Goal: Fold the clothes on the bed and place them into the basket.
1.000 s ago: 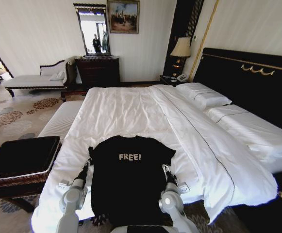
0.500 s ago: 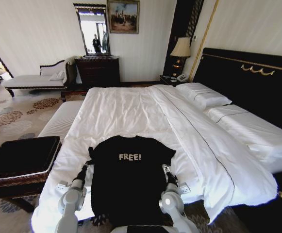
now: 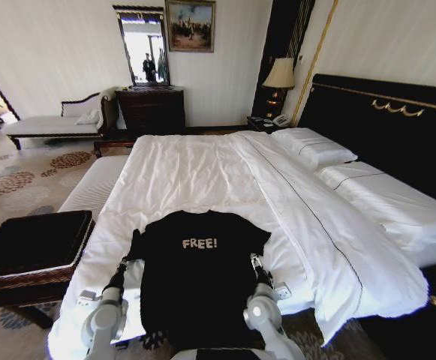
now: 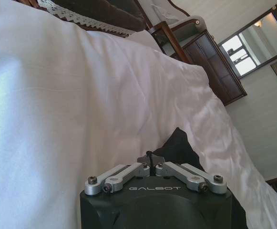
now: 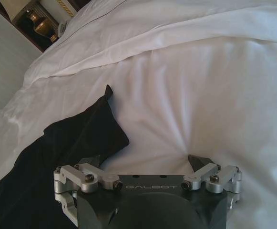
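Left hand [image 4: 150,160] pinching T-shirt [image 3: 199,277] sleeve; right hand [image 5: 145,164] spread, empty.

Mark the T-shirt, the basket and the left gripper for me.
T-shirt [image 3: 199,289], head view: chest panel under the lettering.
Basket [image 3: 30,241], head view: black fabric top.
Left gripper [image 4: 150,161], left wrist view: closed fingertips on the sleeve.

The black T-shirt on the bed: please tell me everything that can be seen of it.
The black T-shirt is short-sleeved, of soft matte cloth, with white "FREE!" lettering on the chest. It lies spread flat, front up, on the white sheet at the foot of the bed, collar toward the far side. The left gripper has its jaws shut on the left sleeve; the right gripper, jaws open, sits beside the right sleeve.
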`<state>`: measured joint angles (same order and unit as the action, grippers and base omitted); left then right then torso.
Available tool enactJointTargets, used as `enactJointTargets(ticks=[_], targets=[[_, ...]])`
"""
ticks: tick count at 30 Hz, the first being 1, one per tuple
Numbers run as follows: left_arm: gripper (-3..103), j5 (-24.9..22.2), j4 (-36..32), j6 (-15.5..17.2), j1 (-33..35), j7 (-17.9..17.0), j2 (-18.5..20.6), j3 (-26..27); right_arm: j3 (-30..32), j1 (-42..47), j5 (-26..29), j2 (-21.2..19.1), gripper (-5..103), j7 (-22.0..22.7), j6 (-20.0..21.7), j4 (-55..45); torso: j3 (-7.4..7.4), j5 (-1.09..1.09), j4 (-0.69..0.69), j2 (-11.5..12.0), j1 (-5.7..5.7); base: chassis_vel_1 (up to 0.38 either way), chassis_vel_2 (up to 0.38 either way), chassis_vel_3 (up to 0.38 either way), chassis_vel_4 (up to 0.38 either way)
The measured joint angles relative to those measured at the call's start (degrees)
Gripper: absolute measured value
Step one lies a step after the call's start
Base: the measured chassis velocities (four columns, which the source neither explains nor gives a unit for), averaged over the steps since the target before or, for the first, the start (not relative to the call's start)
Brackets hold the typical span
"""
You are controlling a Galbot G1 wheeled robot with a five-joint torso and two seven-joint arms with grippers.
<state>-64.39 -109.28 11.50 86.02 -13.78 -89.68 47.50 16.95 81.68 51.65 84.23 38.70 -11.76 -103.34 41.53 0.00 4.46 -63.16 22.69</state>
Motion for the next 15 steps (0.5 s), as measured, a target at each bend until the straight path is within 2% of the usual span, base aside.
enactJointTargets(ticks=[2,4,8,10,12,13,15], targets=[[-2,1.03,-0.83,0.26,0.53,-0.31,-0.02,-0.51,0.05,0.09,-0.08,0.07,100,0.02,0.02,-0.09,0.0,0.0,-0.01,0.0,0.0,0.0,0.0,0.0,0.0],[1,1.68,-1.12,0.33,0.77,-0.24,0.01,-0.7,0.16,0.16,-0.09,0.09,100,0.02,0.04,-0.13,0.0,0.01,-0.02,0.0,0.0,0.0,0.0,0.0,0.0],[23,0.39,-2.9,1.16,1.0,2.15,0.65,-0.65,0.67,0.56,-0.1,0.05,100,0.0,0.05,-0.15,0.0,0.0,-0.03,0.0,0.0,0.0,0.0,0.0,0.0],[23,-0.69,-3.73,1.46,0.96,3.22,0.85,-0.5,0.86,0.66,-0.1,0.04,100,0.0,0.06,-0.15,0.0,0.01,-0.02,0.0,0.0,0.0,0.0,0.0,0.0],[33,-3.34,-5.12,2.07,0.15,5.05,1.27,-0.07,1.14,0.78,-0.1,0.02,100,-0.01,0.06,-0.09,0.0,0.02,-0.02,0.0,0.0,0.0,0.0,0.0,0.0],[33,-3.34,-5.12,2.07,0.15,5.05,1.27,-0.07,1.14,0.78,-0.1,0.02,100,-0.01,0.06,-0.09,0.0,0.02,-0.02,0.0,0.0,0.0,0.0,0.0,0.0],[44,-4.94,-4.29,2.48,-2.16,4.87,1.81,0.59,1.22,0.81,-0.1,-0.02,100,-0.01,0.08,-0.01,-0.01,0.02,0.0,0.0,0.0,0.0,0.0,0.0,0.0]])
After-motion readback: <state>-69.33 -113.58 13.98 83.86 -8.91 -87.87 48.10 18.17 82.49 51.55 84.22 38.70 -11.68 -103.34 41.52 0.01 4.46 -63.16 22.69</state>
